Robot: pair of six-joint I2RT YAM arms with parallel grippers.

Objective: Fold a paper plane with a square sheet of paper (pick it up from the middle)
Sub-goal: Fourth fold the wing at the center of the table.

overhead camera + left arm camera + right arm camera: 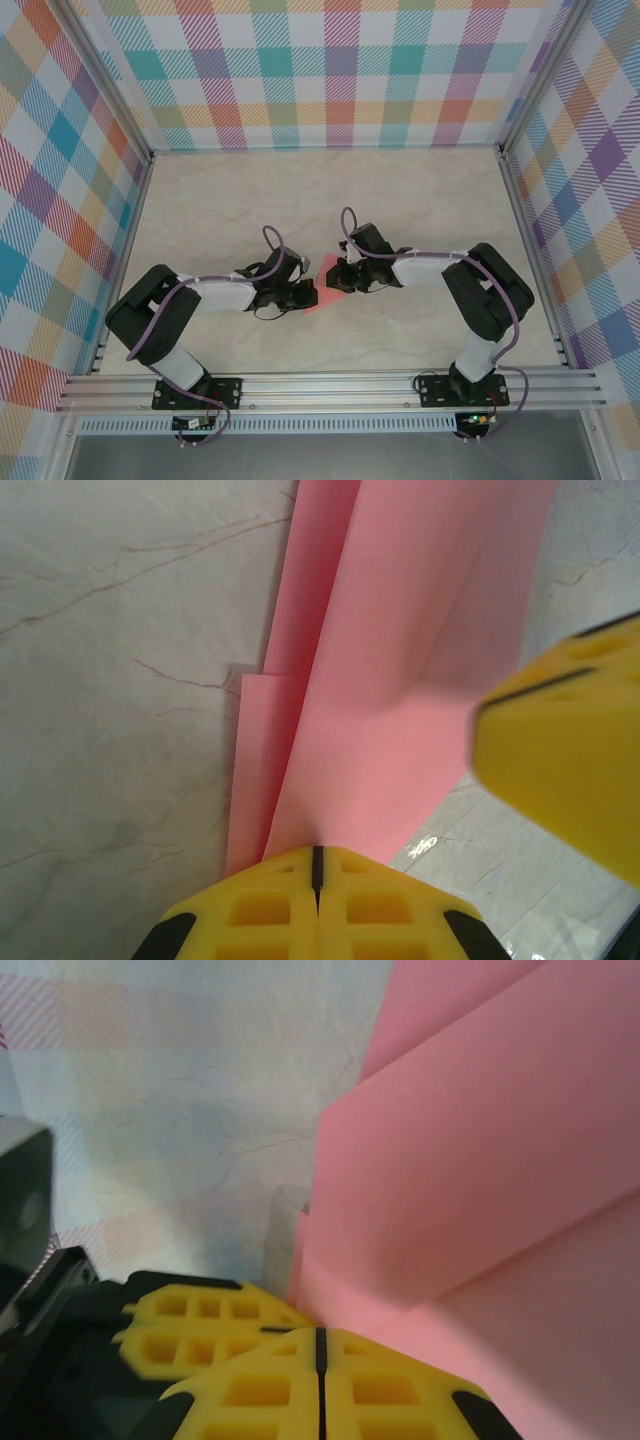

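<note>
Mid-bench, between the arms: salmon-pink creased paper sheet [322,280], lying on the pale marbled bench [420,200]. The left tool [318,858] is pressed together, pinching the sheet's near edge, and layered flaps fan away from it. The right tool [320,1338] is likewise closed on the sheet from the opposite side.

Risks, as judged: opposed pulls could tear the thin paper or drag a crease off line. A slack pinch could let a flap slip free.

Containers: none to log.

Left hand [298,294] closed, right hand [342,276] closed, facing each other
</note>
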